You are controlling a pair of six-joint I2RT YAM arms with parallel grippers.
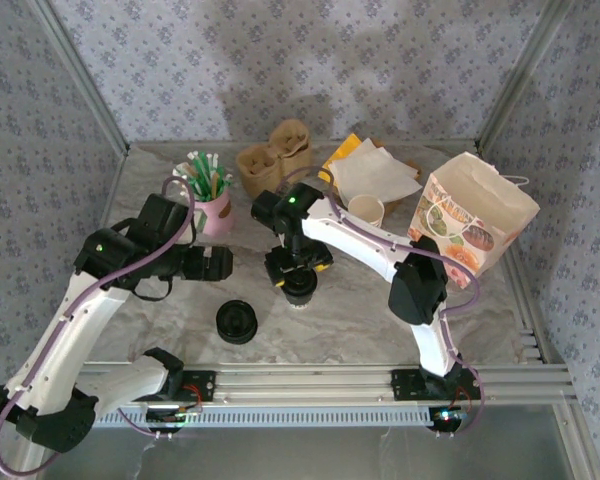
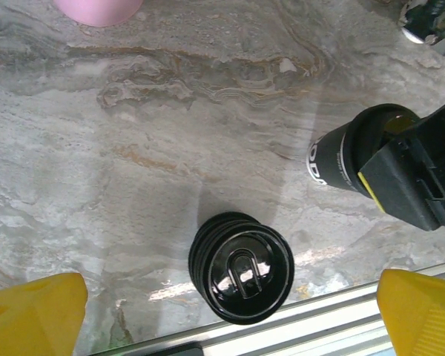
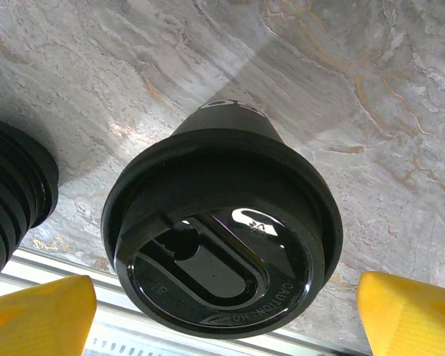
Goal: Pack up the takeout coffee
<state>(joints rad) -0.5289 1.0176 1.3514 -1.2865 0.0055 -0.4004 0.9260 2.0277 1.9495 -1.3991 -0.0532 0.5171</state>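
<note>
The takeout coffee (image 1: 300, 291) stands upright on the marble tabletop, a dark-sided cup with a round black lid (image 3: 221, 245). My right gripper (image 1: 298, 268) hangs straight over it, open. Its yellow fingertips (image 3: 41, 315) flank the lid on both sides without touching it. From the left wrist view the cup (image 2: 341, 159) shows under the right gripper's black and yellow body. My left gripper (image 1: 212, 263) is open with nothing between its fingers, hovering above a low pile of black lids (image 2: 241, 267).
A printed paper bag (image 1: 472, 218) stands open at the right. A lidless cream cup (image 1: 366, 210), napkins (image 1: 375, 172), cardboard cup carriers (image 1: 275, 158) and a pink cup of stirrers (image 1: 213, 205) line the back. The lid pile (image 1: 237, 322) lies near the front rail (image 1: 310, 382).
</note>
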